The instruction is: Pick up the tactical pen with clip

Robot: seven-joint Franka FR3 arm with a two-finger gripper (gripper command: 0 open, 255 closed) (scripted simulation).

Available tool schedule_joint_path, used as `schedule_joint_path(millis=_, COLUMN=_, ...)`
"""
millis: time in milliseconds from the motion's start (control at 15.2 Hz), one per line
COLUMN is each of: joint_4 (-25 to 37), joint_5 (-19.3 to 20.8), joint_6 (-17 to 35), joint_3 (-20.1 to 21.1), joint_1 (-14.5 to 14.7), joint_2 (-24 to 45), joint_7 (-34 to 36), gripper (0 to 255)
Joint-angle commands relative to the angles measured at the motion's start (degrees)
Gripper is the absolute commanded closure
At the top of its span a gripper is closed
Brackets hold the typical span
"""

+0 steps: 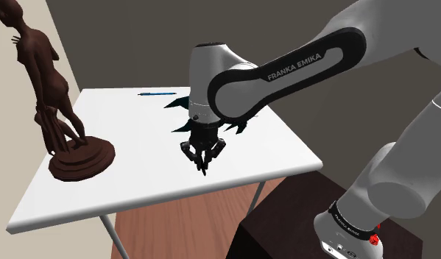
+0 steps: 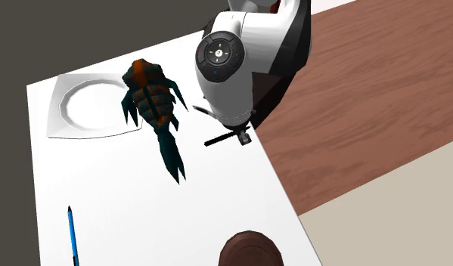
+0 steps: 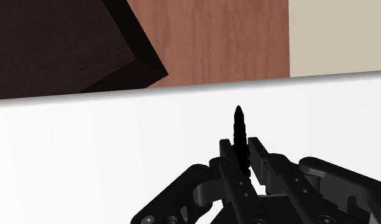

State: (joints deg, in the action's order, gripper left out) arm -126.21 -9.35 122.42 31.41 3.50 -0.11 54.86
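Observation:
A slim black pen (image 3: 238, 126) with a pointed tip is clasped between my two black fingers, its tip sticking out past them. My gripper (image 3: 241, 146) is shut on it. In the shoulder view the gripper (image 1: 202, 156) points down over the white table (image 1: 138, 184) near its front edge, with the pen (image 1: 204, 169) poking out below the fingers. In the second exterior view the pen (image 2: 219, 140) juts out sideways from under the white wrist, close to the table's edge.
A blue pen (image 1: 156, 94) lies at the table's far side. A dark brown figure statue (image 1: 60, 103) stands on a round base at the shoulder view's left. A teal and orange spiky creature (image 2: 153, 98) lies beside a white plate (image 2: 66, 113). Wooden floor lies beyond the edge.

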Motion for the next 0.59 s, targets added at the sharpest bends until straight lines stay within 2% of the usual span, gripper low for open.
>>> schedule_joint_path(millis=0, joint_4=0.72, joint_5=-0.38, joint_6=-1.58, joint_3=-0.16, joint_1=-0.16, joint_2=-0.92, joint_7=-0.34, gripper=255)
schedule_joint_path(millis=528, joint_4=4.32, joint_5=-1.42, joint_6=-7.80, joint_3=-0.58, joint_1=-0.38, joint_2=-3.82, joint_7=-0.64, gripper=255)
